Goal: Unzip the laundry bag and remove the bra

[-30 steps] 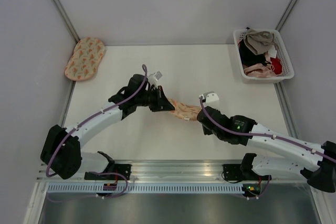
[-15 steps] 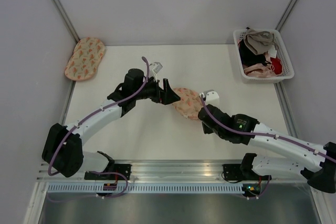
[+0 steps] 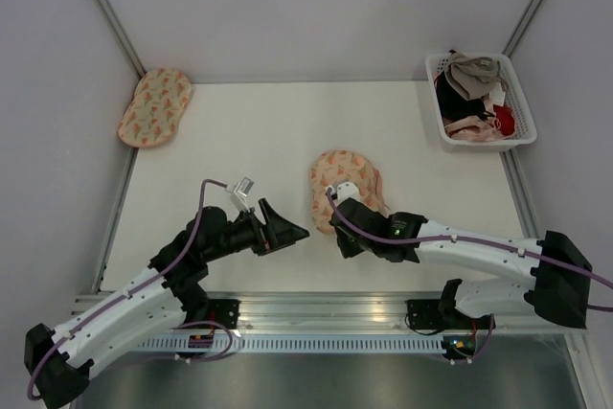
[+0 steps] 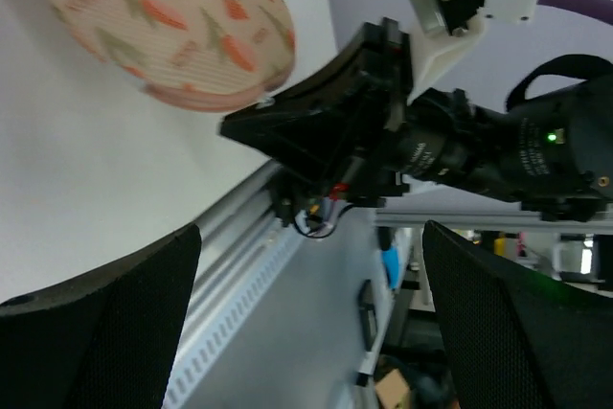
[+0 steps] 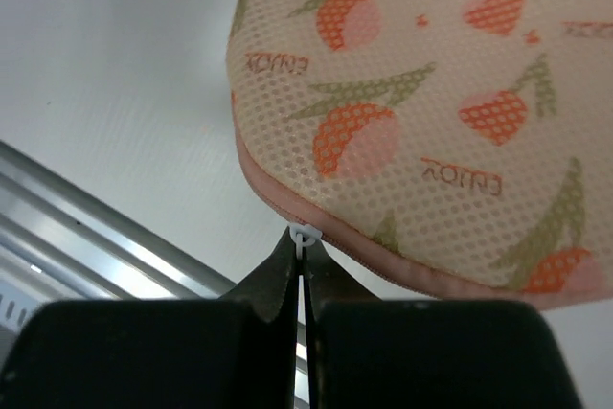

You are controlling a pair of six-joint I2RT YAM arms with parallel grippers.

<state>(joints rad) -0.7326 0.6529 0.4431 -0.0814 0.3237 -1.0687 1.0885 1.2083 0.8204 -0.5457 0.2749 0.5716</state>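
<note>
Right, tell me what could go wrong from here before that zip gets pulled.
1. The right jaws pinch only the small white zip pull, at their very tips. It may slip out once the pull begins.
2. The left jaws stand open and apart from the laundry bag, so nothing pins it. A tug on the zip would likely drag the whole bag across the table rather than open it.

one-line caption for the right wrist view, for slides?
Close-up: right gripper shut on the zip pull of the laundry bag on the table.
</note>
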